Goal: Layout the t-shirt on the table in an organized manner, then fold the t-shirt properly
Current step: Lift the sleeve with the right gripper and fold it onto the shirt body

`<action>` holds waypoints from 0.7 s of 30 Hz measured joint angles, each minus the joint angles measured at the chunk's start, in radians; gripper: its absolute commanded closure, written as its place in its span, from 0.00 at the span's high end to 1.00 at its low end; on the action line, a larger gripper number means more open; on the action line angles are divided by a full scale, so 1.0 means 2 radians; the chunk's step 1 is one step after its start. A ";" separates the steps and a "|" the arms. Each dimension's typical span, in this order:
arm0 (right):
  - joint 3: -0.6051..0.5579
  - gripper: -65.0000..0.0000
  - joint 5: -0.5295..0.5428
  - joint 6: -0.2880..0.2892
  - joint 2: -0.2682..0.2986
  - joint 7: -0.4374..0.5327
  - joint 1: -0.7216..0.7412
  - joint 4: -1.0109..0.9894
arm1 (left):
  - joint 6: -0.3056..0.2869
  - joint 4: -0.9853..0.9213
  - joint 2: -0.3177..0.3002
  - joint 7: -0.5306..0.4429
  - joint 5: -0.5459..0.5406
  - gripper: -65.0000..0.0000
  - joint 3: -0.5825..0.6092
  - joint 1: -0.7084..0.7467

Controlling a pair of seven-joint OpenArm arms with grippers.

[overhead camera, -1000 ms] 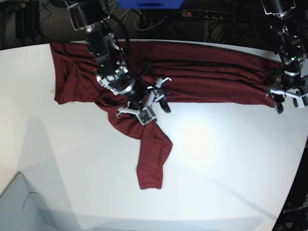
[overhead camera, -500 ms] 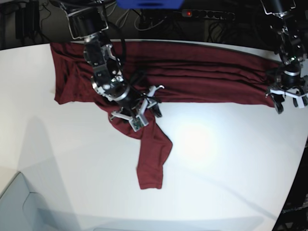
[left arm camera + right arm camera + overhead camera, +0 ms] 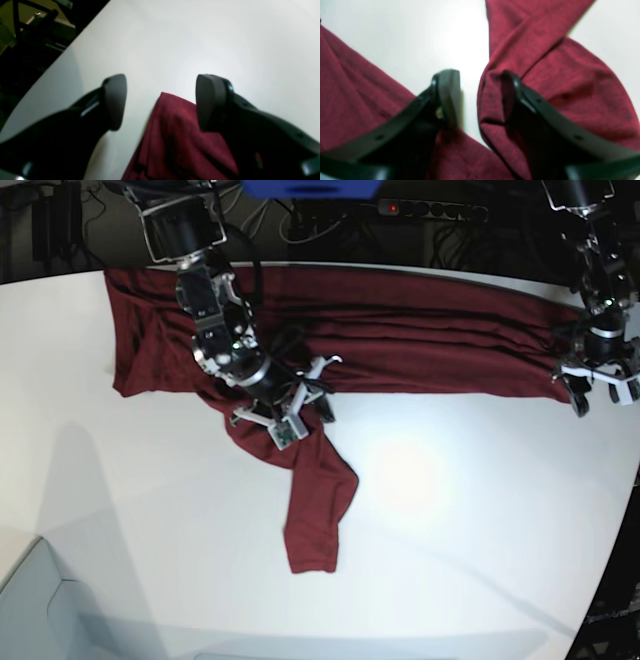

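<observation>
1. Base view: t-shirt (image 3: 400, 340) bunched in a band along tabletop (image 3: 450, 550) at 12 o'clock; one flap trails toward 6.
2. Right hand (image 3: 296, 410): jaws part-spread astride a fold, no pinch yet.
3. Left hand (image 3: 598, 388): spread over the 3 o'clock corner.
4. Step: layout. Next: grip, pull flat.
5. Fabric soft, matte maroon; tabletop smooth, glossy white.

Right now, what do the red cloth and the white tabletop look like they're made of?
The t-shirt looks like soft knit fabric, probably cotton jersey: matte, faintly flecked, and it drapes into loose folds. The table seems a hard, smooth laminate or painted board with a slight sheen, since a lamp glare shows on it.
</observation>
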 measured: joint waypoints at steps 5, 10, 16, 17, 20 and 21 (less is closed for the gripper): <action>0.000 0.18 0.000 -0.001 0.000 0.000 -0.001 0.001 | 0.000 0.000 0.000 0.000 0.000 0.65 0.000 0.000; 0.000 0.00 0.000 -0.001 0.000 -0.012 -0.004 0.014 | 0.000 0.000 0.000 0.000 0.000 0.65 0.000 0.000; 0.000 0.00 -0.004 -0.001 0.000 -0.021 -0.021 0.065 | 0.000 0.000 0.000 0.000 0.000 0.65 0.000 0.000; 0.000 0.00 -0.005 -0.001 0.000 -0.021 -0.021 0.074 | 0.000 0.000 0.000 0.000 0.000 0.65 0.000 0.000; 0.000 0.00 -0.006 -0.001 0.000 -0.018 -0.028 0.107 | 0.000 0.000 0.000 0.001 0.000 0.65 0.000 0.000; 0.000 0.00 -0.005 -0.001 0.000 -0.017 -0.031 0.118 | 0.000 0.000 0.000 0.000 0.000 0.65 0.000 0.000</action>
